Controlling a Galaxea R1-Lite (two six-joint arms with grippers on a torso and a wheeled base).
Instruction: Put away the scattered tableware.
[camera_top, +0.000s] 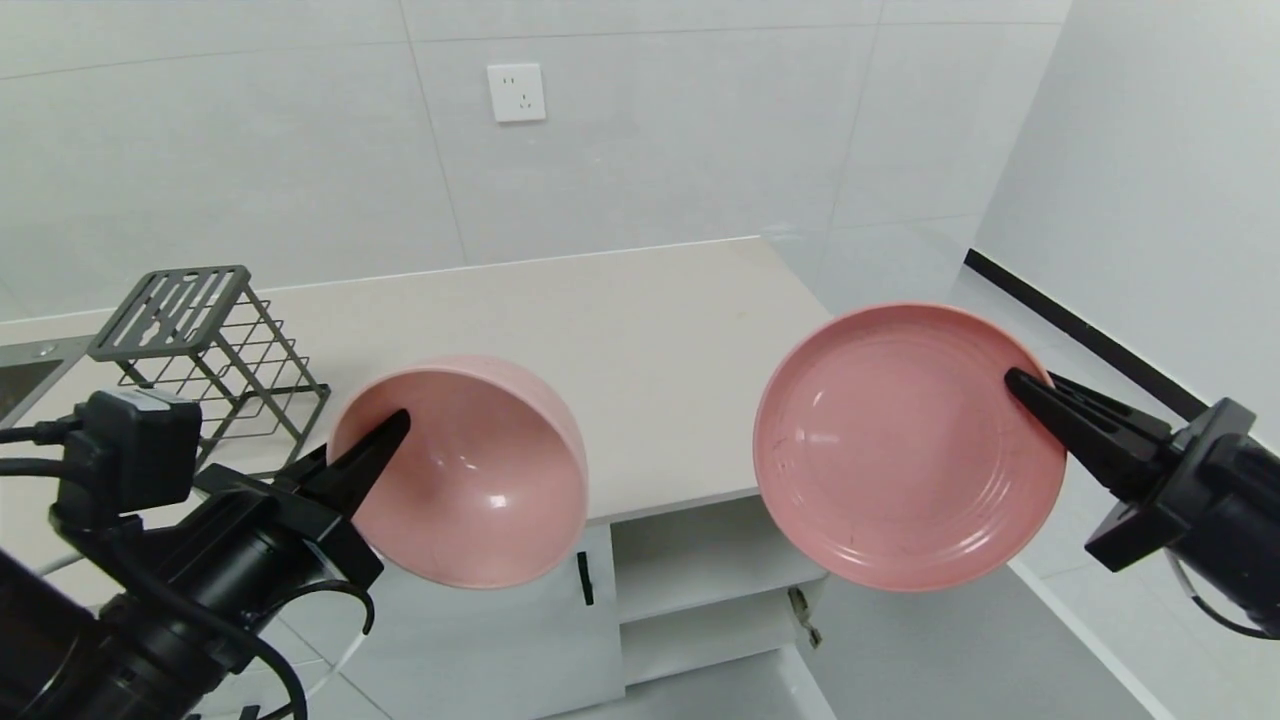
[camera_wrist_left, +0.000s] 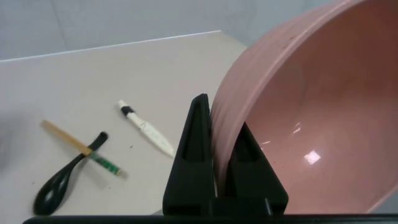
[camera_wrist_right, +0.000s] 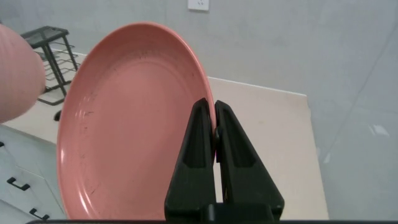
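Mid-carry, by the look of it. Holding bowl (camera_top: 480, 480) aloft over worktop (camera_top: 640, 330) front edge, left pincer (camera_top: 395, 422) clamped on its rim. Holding plate (camera_top: 890, 450) aloft off the worktop's right end, right pincer (camera_top: 1012, 380) clamped on its rim. Nothing in bowl, nothing on plate. Next: choose a place, probably the shelves (camera_top: 700, 560) below, and lower each piece level without knocking the other. Left to collect on worktop: spoon (camera_wrist_left: 62, 183), chopstick (camera_wrist_left: 81, 148), a white piece (camera_wrist_left: 146, 127), perhaps a second chopstick. Rack holds nothing.
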